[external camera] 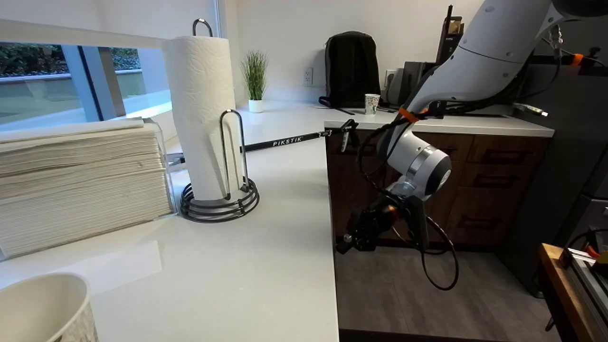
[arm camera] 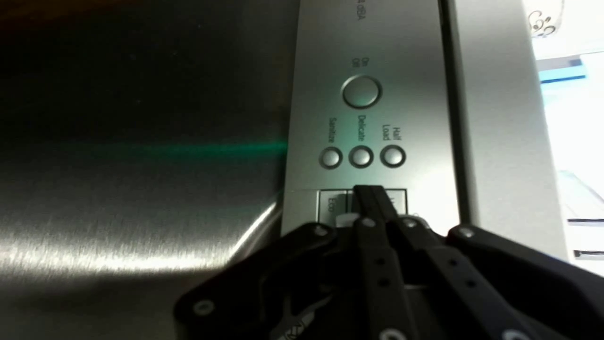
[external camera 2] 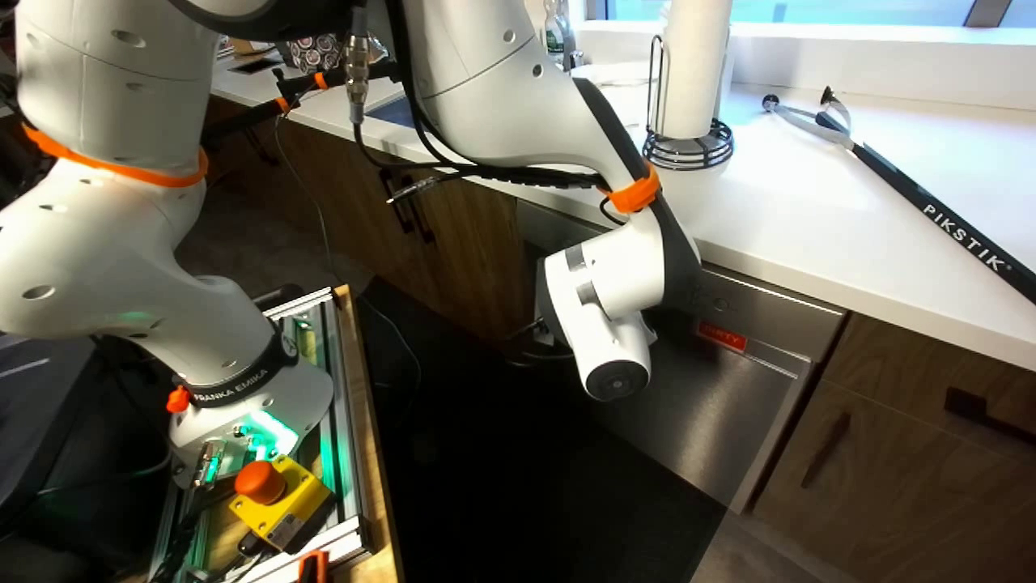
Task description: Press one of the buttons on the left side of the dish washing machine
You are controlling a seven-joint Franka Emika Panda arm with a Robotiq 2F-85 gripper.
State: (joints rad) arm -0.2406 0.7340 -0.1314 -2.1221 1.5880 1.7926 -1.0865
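Observation:
The dish washing machine point(external camera 2: 688, 421) has a steel front under the counter in an exterior view. In the wrist view its control panel point(arm camera: 325, 56) shows a large round On/Off button point(arm camera: 361, 91). Below it are three small round buttons, Sanitize point(arm camera: 330, 157), Delicate point(arm camera: 361, 157) and Half Load point(arm camera: 392, 156). A row of rectangular buttons includes Eco point(arm camera: 332, 203). My gripper point(arm camera: 369, 189) is shut and empty, its fingertips over the middle of that row, partly hiding it. I cannot tell if they touch. The gripper point(external camera: 345, 244) also shows in an exterior view, beside the counter's edge.
The white counter point(external camera: 266, 266) overhangs the machine's front. On it are a paper towel holder point(external camera: 204, 123), a stack of paper towels point(external camera: 80, 185), a PIKSTIK grabber point(external camera: 289, 140) and a cup point(external camera: 47, 304). A red DIRTY tag point(external camera 2: 721, 335) is on the machine's front.

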